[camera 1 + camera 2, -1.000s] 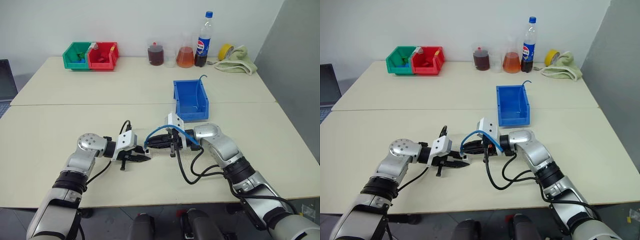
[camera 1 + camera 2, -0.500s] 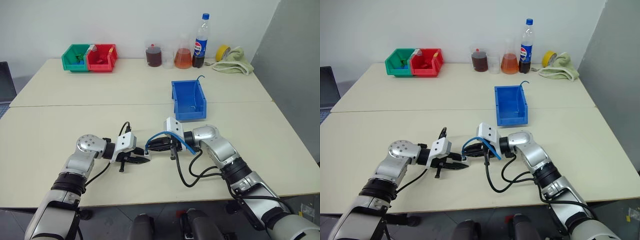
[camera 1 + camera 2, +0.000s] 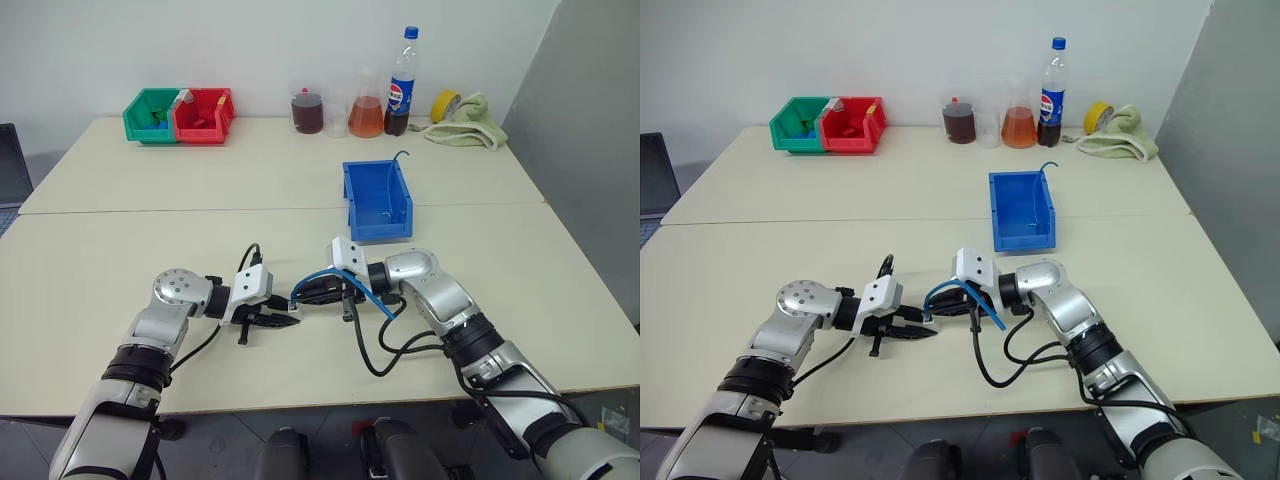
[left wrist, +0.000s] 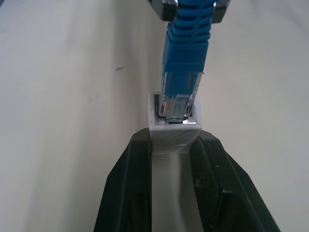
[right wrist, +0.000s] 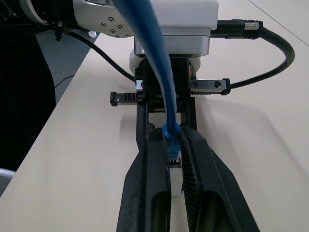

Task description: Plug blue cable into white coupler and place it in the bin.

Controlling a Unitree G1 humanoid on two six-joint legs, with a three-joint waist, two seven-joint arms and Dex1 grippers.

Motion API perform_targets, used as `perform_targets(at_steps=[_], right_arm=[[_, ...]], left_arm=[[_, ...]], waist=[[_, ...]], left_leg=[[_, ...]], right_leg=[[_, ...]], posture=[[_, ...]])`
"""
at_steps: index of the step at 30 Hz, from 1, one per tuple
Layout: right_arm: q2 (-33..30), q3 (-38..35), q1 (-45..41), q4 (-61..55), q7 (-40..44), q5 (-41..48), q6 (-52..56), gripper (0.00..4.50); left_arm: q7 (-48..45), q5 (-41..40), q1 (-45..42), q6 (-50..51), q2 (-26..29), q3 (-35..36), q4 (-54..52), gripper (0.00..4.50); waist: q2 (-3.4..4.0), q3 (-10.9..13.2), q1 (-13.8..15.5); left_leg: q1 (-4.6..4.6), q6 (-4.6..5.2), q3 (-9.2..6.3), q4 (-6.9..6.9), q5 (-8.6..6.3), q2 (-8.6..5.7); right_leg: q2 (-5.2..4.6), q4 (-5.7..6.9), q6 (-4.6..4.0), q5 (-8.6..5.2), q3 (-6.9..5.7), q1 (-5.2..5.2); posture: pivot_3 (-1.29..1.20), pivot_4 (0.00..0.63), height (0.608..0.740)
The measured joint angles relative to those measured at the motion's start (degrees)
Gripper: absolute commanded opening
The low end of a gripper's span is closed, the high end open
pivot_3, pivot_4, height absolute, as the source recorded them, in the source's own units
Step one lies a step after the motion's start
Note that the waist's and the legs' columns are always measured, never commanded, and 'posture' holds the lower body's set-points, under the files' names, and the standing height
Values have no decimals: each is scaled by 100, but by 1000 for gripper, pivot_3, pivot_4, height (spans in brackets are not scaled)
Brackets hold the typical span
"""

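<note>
2 grippers meet nose to nose over the front half of the table (image 3: 90, 260). The left gripper (image 4: 175, 145) has its black fingers (image 4: 126, 193) closed narrow on the white coupler (image 4: 175, 129), pinching it from both sides with the socket face pointing away from the wrist. The right gripper (image 3: 308, 292) is clamped on the blue cable (image 4: 187, 46) right behind its plug, and the rest of the cord loops up and back over that wrist (image 3: 352, 279).

In the left wrist view the clear plug tip sits inside the coupler's socket opening, blue boot still outside. Can't tell if it's fully seated.

The bin (image 3: 376, 198) sits just past the right arm, well apart from the grippers, with a thin blue wire (image 3: 402, 154) poking up at its far corner.

Along the back edge: a green bin (image 3: 150, 113) and a red bin (image 3: 205, 113) touching side by side, some beakers (image 3: 310, 110) with dark and orange liquid, a cola bottle (image 3: 403, 82), a yellow tape roll (image 3: 451, 103) and a pale cloth (image 3: 470, 122).
</note>
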Motion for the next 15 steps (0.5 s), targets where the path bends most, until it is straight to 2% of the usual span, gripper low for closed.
perform_targets(at_steps=[15], right_arm=[[74,131,-224,407,130,-213,-341,78]], left_arm=[[71,-1,56,13,14,3,-69,776]], waist=[[0,-1,-4]], left_leg=[[5,0,0,0,0,0]], right_leg=[[0,2,0,0,1,5]], posture=[[0,150,740]])
